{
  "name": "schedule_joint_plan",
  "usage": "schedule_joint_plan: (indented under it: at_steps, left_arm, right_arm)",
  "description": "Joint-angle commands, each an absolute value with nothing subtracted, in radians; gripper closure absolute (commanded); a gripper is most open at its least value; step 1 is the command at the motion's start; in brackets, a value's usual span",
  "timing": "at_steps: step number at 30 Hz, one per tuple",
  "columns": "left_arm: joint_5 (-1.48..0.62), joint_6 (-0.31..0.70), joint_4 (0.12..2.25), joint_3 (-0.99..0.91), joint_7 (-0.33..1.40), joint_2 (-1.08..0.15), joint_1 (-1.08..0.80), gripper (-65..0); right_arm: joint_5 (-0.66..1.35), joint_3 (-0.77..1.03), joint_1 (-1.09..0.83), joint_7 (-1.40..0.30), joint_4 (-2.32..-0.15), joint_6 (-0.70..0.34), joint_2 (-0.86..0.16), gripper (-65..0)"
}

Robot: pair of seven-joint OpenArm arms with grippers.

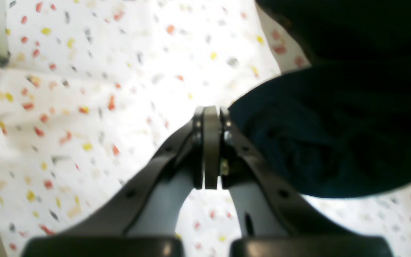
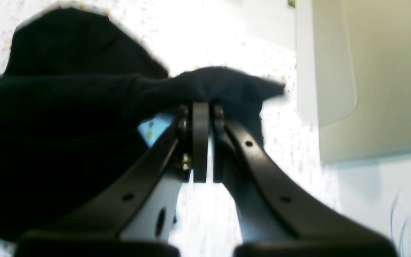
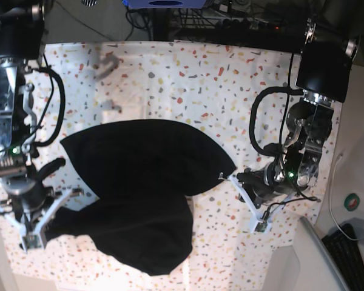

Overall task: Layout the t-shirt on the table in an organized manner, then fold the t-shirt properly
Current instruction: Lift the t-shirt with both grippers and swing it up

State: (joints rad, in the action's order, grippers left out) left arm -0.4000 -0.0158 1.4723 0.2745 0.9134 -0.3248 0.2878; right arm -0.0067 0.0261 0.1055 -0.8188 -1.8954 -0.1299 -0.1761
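I've got the t-shirt [image 3: 139,194] lying mid-table [image 3: 188,79], bunched and folded over itself: a broad rounded upper lobe tapering to a point toward the base view's right, a lower mass sagging toward the near edge. The right arm sits on the base view's left, wrist angled down toward the near edge, right pincer [image 3: 33,233] at the shirt's lower-left corner. In the right wrist view its fingers [image 2: 200,142] are pressed together with a ridge of black cloth pinched at the tips, fabric draping off to the left. The left arm reaches in from the base view's right, forearm dropping steeply, left pincer [image 3: 233,177] pointing at the shirt's pointed tip. The left wrist view shows the fingers pressed together, shirt edge just beside them; whether any cloth is caught, I can't tell.
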Motion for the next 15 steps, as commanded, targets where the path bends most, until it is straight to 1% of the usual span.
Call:
schedule_joint_plan:
  at_steps: [1,5,8,11,14,15]
  left_arm:
    - [-0.4,-0.012,1.531,0.259,0.917,-0.334,0.28,0.0]
    - [-0.4,-0.01,1.656,0.142,0.923,-0.332,0.107,0.0]
    - [-0.403,-0.008,1.687,0.016,0.92,-0.315,0.007,0.0]
    - [-0.401,-0.005,1.664,-0.093,0.869,-0.288,-0.022,0.0]
    - [-0.4,-0.005,1.61,-0.116,0.855,-0.295,0.004,0.0]
    - [-0.404,-0.005,1.593,-0.11,0.855,-0.306,0.033,-6.4]
  right_arm:
    - [-0.005,0.03,0.067,-0.809,-1.916,-0.13,-0.182,0.0]
    - [-0.005,0.03,-0.119,-0.739,-1.916,-0.13,-0.182,0.0]
    - [-0.005,0.03,-0.223,-0.662,-1.902,-0.13,-0.18,0.0]
    - [-0.005,0.03,-0.255,-0.625,-1.863,-0.13,-0.18,0.0]
    - [-0.002,0.03,-0.255,-0.625,-1.831,-0.13,-0.18,0.0]
    - [-0.002,0.03,-0.254,-0.624,-1.828,-0.13,-0.18,0.0]
